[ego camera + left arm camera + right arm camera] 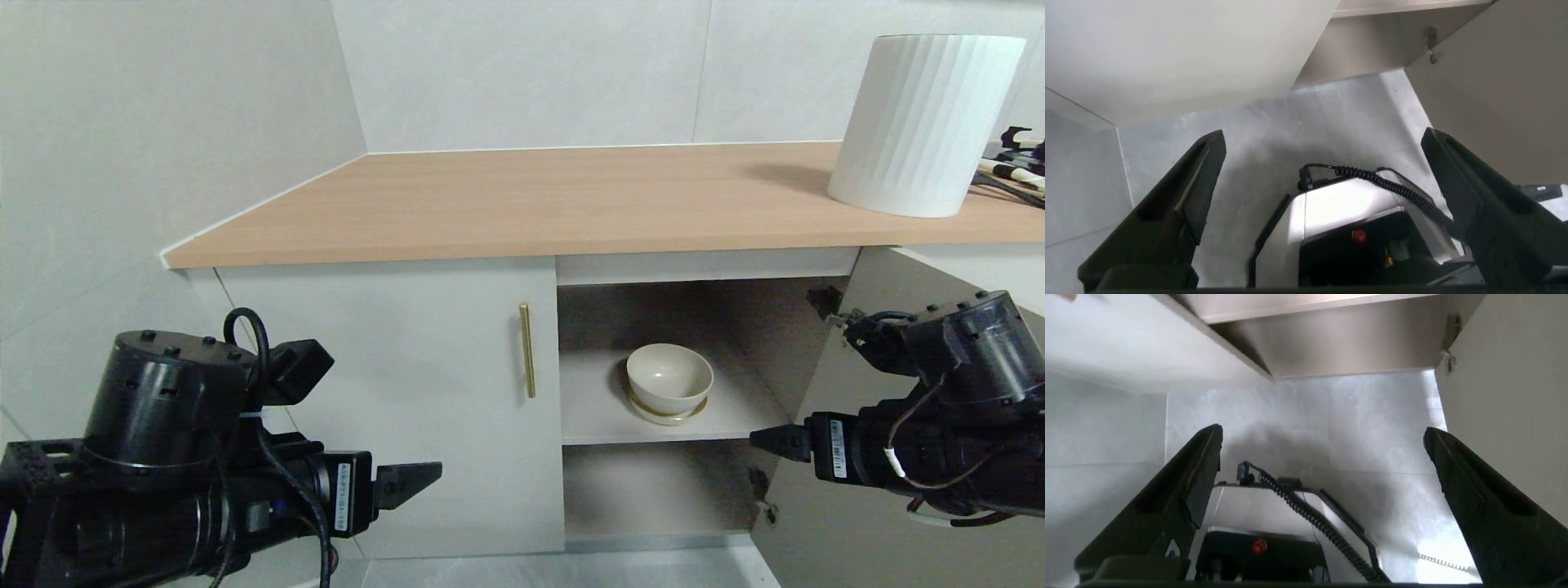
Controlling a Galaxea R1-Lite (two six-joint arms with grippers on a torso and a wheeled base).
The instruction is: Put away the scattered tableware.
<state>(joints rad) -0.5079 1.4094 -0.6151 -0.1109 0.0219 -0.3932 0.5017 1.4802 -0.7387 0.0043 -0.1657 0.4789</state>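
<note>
1. Bowl [669, 380] is sitting upright on a small gold-rimmed saucer [663, 416]. Both are resting toward the front of the middle shelf [592, 412], inside the open right half of the cabinet.
2. Right cabinet door [816, 531] is standing swung open beside the right arm. Left door [392, 384] is sitting closed, with its brass handle [527, 351] just beside the opening.
3. Left gripper [408, 483] is hanging low in front of the closed door, well apart from the bowl. Its fingers [1176, 204] are showing spread wide with nothing between them.
4. Right gripper [767, 441] is hovering just outside the opening, by the shelf's front right corner. It is sitting near the bowl but not touching it, and its fingers [1478, 498] are also standing spread, pinching nothing.
5. Countertop [531, 204] is carrying a white ribbed container [927, 122] at its right end. Some dark and white utensil-like items [1016, 167] are lying just past it at the edge, too cut off to identify.
6. Progress, as a judgement: bowl and saucer are looking already stowed, so that part seems done.
7. What is remaining is probably closing the open door. The items at the counter's edge may also be needing stowing if they count as tableware; I cannot tell from here.
</note>
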